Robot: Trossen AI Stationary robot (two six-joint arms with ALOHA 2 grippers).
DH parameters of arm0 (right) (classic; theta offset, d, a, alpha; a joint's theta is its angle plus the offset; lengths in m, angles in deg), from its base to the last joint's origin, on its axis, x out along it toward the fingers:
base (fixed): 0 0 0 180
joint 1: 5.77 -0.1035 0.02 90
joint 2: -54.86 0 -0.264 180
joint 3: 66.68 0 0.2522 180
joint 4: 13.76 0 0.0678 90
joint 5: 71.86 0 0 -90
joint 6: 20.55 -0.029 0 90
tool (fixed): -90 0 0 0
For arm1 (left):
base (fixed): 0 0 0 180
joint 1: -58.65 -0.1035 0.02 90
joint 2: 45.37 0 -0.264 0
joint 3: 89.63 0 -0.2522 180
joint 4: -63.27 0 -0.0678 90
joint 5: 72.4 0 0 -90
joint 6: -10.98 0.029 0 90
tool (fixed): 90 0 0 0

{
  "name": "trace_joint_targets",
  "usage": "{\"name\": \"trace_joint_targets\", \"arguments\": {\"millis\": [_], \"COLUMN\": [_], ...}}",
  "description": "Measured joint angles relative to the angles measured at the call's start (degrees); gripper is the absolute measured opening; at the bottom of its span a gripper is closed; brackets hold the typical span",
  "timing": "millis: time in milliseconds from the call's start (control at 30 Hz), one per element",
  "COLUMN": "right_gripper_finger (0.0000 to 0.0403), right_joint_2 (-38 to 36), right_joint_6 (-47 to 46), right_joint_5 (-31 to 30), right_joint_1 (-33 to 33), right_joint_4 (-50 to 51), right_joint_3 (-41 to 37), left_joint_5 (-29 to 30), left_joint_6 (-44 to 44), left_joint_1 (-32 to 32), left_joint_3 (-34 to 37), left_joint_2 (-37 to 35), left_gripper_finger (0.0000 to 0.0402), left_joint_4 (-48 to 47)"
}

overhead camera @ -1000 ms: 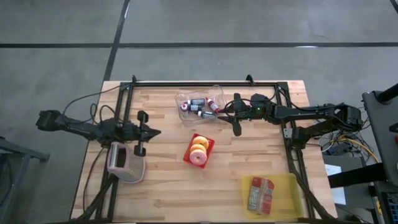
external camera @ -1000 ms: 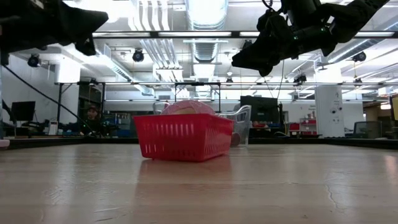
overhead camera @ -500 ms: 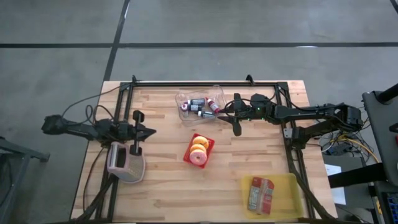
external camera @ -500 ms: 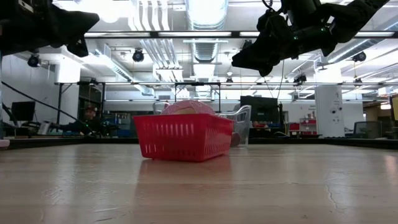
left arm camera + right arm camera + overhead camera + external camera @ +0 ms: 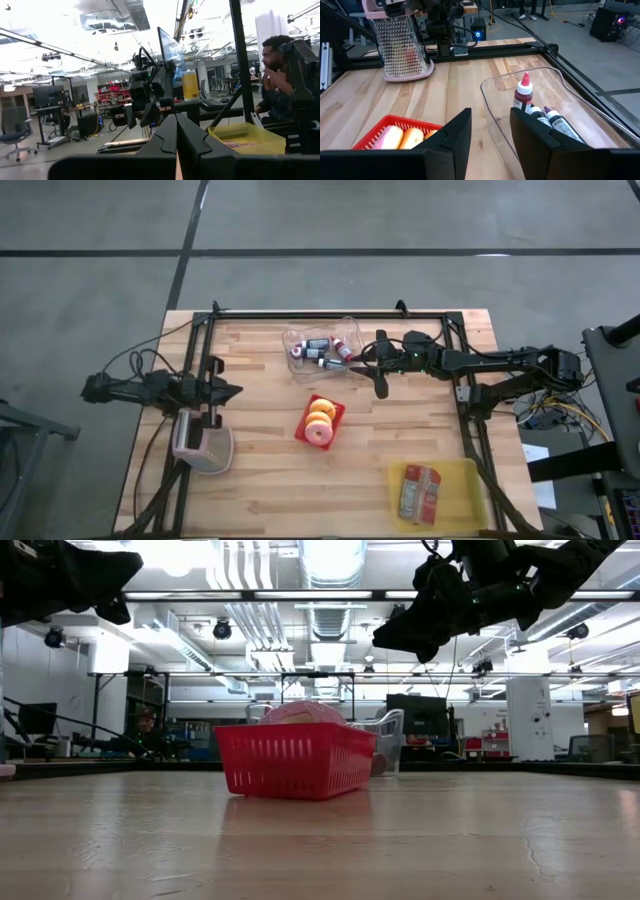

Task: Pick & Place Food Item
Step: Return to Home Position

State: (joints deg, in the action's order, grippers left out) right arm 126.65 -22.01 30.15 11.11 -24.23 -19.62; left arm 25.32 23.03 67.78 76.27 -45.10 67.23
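**Inspector:** Count of items on the desk [image 5: 400, 430], largest first?

**Assistant:** One yellow tray [image 5: 465, 480] holding one packaged item [image 5: 420, 490], at the right arm's corner. One clear container [image 5: 296, 368] at the far edge, with at least three small bottles [image 5: 322, 352] in it. One red bin [image 5: 292, 762] at mid-desk. One grater [image 5: 195, 442] on the left side. Three donuts [image 5: 320, 418] lie in a row inside the red bin: two yellow-orange, and one pink donut [image 5: 321, 434] at the end.

**Inspector:** The fingers?

**Assistant:** Left gripper [image 5: 176, 131]: fingers [image 5: 165, 145] pressed together, with nothing between them. It is raised over the desk's left side, just beside the grater. Right gripper [image 5: 490, 119]: fingers parted by a moderate gap, empty and touching nothing. It is raised just beside the clear container.

**Inspector:** Surface and room?

**Assistant:** The desk is pale wooden planks, bordered by a black frame [image 5: 330, 314]. Beyond it is a workshop hall with ceiling lights and ducts. One person [image 5: 277, 75] is seated there, seen in the left wrist view.
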Motion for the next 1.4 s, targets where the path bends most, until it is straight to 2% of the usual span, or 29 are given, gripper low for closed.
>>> {"name": "trace_joint_targets", "arguments": {"millis": [167, 333, 900, 1000, 1067, 1133, 1233, 1300, 1400], "right_gripper_finger": [0.0130, 0.0130, 0.0130, 0.0130, 0.0130, 0.0130, 0.0130, 0.0130, 0.0130], "right_joint_2": [0.00, 0.00, 0.00, 0.00, 0.00, -0.04, -0.03, -0.02, -0.02], "right_joint_6": [0.00, 0.00, -0.15, -7.43, -8.72, -10.05, -10.57, -10.61, -10.62], "right_joint_5": [0.00, 0.00, 0.00, 0.02, 0.06, 2.00, 9.43, 12.81, 13.51], "right_joint_1": [0.00, 0.00, 0.00, -0.31, -0.35, -0.80, -1.81, -2.98, -3.76], "right_joint_4": [0.03, 0.00, -0.02, -0.11, -0.13, -0.31, -1.93, -6.92, -18.12], "right_joint_3": [0.00, 0.00, 0.00, 0.00, -0.08, -0.85, -3.55, -6.43, -12.01], "left_joint_5": [-0.69, -4.26, -4.30, -4.30, -4.30, -4.30, -4.28, -4.28, -4.28], "left_joint_6": [0.98, 4.23, 4.48, 4.48, 4.48, 4.48, 4.48, 4.48, 4.48], "left_joint_1": [0.04, 0.04, 0.04, 0.04, 0.04, 0.04, 0.04, 0.04, 0.04], "left_joint_3": [0.02, 0.02, 0.02, 0.02, 0.02, 0.02, 0.02, 0.02, 0.02], "left_joint_2": [-0.25, 0.29, 0.75, 0.75, 0.75, 0.75, 0.75, 0.75, 0.75], "left_gripper_finger": [0.0003, 0.0006, 0.0011, 0.0010, 0.0010, 0.0011, 0.0011, 0.0010, 0.0010], "left_joint_4": [-0.36, -1.27, -1.95, -1.95, -1.95, -1.95, -1.95, -1.95, -1.95]}}
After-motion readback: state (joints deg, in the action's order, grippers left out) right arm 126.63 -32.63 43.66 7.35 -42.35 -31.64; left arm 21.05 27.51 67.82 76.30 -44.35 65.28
